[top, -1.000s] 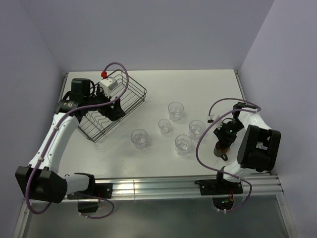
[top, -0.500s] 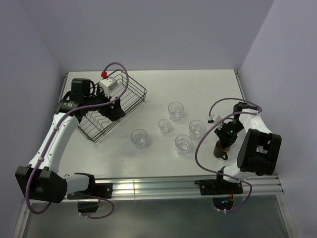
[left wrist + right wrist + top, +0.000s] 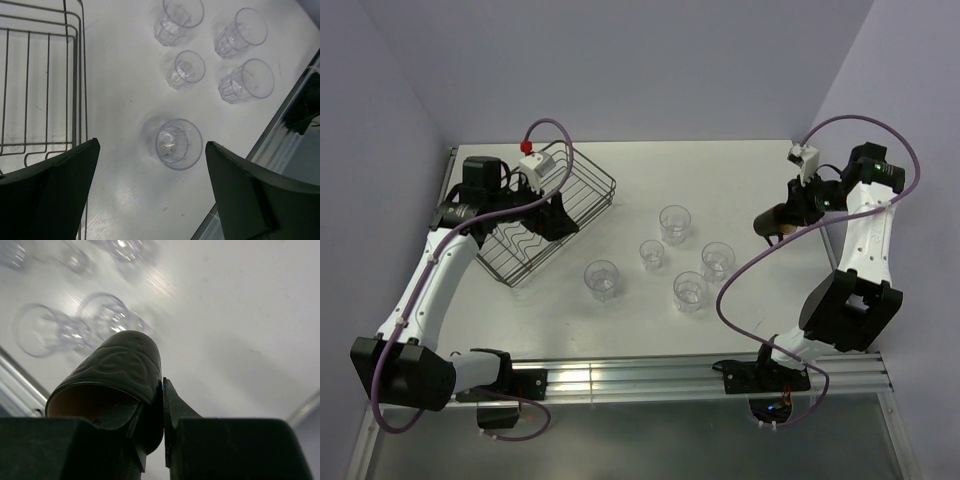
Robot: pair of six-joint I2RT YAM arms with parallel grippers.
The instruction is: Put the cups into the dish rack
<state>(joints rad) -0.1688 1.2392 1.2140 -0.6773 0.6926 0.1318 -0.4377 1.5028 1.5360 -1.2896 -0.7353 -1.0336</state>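
The right claw (image 3: 156, 415) pinches the wall of the dark brown mug (image 3: 112, 372), with one finger inside the rim and the other pressed against the outside. The mug lies tipped on its side with its mouth toward the wrist camera. It seems lifted clear of the tabletop (image 3: 720, 170), though the height is hard to judge. It is well to the right of the dish rack (image 3: 592, 190), beyond the glasses. Five clear tumblers stand upright on the tabletop between the rack and the mug. The nearest tumbler (image 3: 601, 278) is just off the rack's right side. The left claw (image 3: 550, 224) hangs spread wide over the rack's right edge, holding nothing.
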